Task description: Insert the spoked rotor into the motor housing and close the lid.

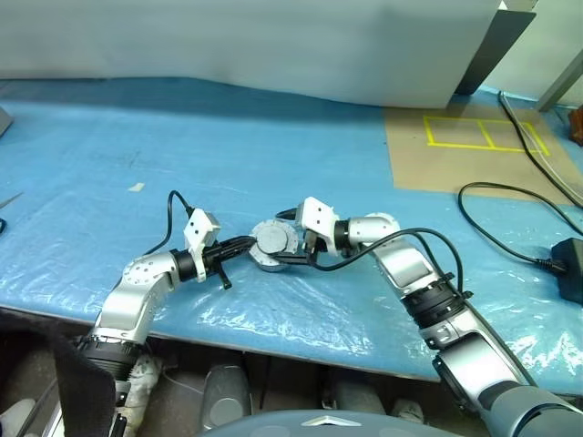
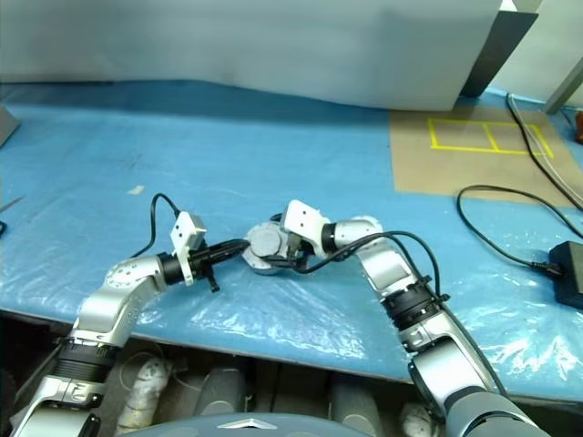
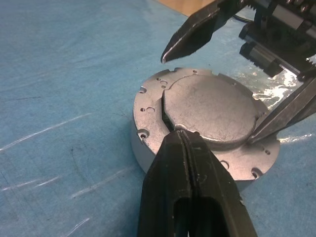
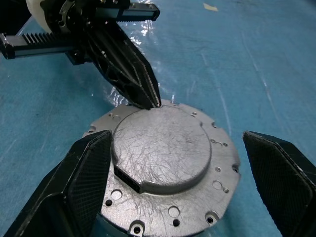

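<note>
Closing step: lid point(image 4: 159, 150) sits plain grey back up on the motor housing point(image 3: 148, 148), near the table's point(image 1: 109, 164) front edge. Left pincer point(image 3: 186, 148) shut, tips against lid's rim; right pincer point(image 4: 173, 190) spread wide, holding nothing. Next, likely press lid flush.

A surface point(image 1: 109, 164) covered in wrinkled blue plastic sheeting. At its far right lies a brown cardboard panel point(image 1: 437, 164) marked with yellow tape rectangles point(image 1: 483, 133). A black cable point(image 1: 492, 232) leads to a black adapter point(image 1: 570, 269).
</note>
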Controlling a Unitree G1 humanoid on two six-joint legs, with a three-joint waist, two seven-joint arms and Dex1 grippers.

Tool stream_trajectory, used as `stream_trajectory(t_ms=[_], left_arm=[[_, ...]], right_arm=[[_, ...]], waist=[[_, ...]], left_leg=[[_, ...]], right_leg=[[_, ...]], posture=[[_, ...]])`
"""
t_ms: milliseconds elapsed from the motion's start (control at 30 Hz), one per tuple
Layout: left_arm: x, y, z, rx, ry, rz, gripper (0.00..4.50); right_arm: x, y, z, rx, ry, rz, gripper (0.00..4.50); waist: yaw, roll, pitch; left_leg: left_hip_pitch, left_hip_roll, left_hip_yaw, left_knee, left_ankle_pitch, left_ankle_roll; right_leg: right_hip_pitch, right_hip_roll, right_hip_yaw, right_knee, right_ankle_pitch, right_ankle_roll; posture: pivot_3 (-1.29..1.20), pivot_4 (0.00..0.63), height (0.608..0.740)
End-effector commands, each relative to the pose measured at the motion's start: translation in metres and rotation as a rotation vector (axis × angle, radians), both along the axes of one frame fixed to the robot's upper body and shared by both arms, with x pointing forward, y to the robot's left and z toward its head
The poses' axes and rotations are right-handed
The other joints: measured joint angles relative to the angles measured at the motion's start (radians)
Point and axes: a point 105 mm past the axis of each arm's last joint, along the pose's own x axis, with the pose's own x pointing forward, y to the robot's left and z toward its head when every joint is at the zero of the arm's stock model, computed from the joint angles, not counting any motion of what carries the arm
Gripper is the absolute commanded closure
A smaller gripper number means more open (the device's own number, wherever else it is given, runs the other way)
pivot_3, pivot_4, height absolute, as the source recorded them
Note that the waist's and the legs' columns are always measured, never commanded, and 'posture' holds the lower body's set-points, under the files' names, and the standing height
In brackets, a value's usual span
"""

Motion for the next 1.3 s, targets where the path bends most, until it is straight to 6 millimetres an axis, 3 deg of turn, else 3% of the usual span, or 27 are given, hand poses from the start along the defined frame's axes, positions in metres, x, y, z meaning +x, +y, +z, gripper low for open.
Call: stream_trajectory(t_ms=[33,133,200,400,500,900,1200,1300], left_arm=[[-0.004,-0.003,-0.013,0.022,0.053,-0.017,4.50],[-0.003,-0.003,-0.013,0.024,0.052,-0.015,4.50],[-0.003,-0.002,-0.013,0.026,0.051,-0.014,4.50],[-0.003,0.000,-0.013,0.030,0.048,-0.006,4.50],[-0.004,0.001,-0.013,0.030,0.050,-0.003,4.50],[0.000,0.000,-0.011,0.020,0.045,0.002,4.50],[0.002,0.000,-0.012,0.019,0.045,0.006,4.50],[0.001,-0.001,-0.012,0.018,0.046,0.003,4.50]], right_arm=[[-0.006,-0.005,0.030,0.106,0.030,0.014,0.07],[-0.011,-0.011,0.037,0.163,0.108,0.012,0.07],[-0.016,-0.015,0.032,0.180,0.220,0.000,0.07],[-0.005,-0.051,-0.002,0.343,0.808,-0.281,0.07],[-0.013,-0.052,-0.010,0.371,0.979,-0.295,0.07],[-0.032,-0.011,-0.028,0.374,1.142,-0.239,0.07],[-0.022,-0.018,-0.036,0.464,1.175,-0.327,0.07],[-0.017,-0.023,-0.036,0.504,1.171,-0.357,0.69]], waist=[[0.000,0.000,0.000],[0.000,0.000,0.000],[0.001,0.000,0.000],[0.002,0.000,0.000],[0.004,0.000,0.000],[0.008,0.002,-0.001],[0.009,0.002,-0.001],[0.010,0.002,-0.001]], left_leg=[[0.000,0.000,0.000,0.000,0.000,0.000],[0.000,0.000,0.000,0.000,0.000,0.000],[0.000,0.000,0.000,0.000,0.000,0.000],[0.001,0.000,0.000,0.001,0.000,0.000],[0.001,0.000,0.000,0.001,0.000,0.000],[0.001,0.000,0.000,0.000,0.000,-0.001],[0.002,0.000,0.000,0.001,0.000,-0.001],[0.003,0.000,0.000,0.001,0.000,-0.001]], right_leg=[[0.000,0.000,0.000,0.000,0.000,0.000],[0.000,0.000,0.000,0.000,0.000,0.000],[0.000,0.000,0.000,0.000,0.000,0.000],[0.001,0.000,0.000,0.000,0.000,0.000],[0.001,0.000,0.000,0.000,0.000,-0.001],[0.001,0.000,-0.001,0.001,0.000,-0.001],[0.001,0.000,-0.001,0.002,0.000,0.000],[0.002,0.000,0.000,0.003,0.000,0.000]], posture=[[0.00,0.150,0.740],[0.00,0.150,0.740],[0.00,0.150,0.740],[0.00,0.150,0.740],[0.00,0.150,0.740],[0.00,0.150,0.740],[0.00,0.150,0.740],[0.00,0.150,0.740]])
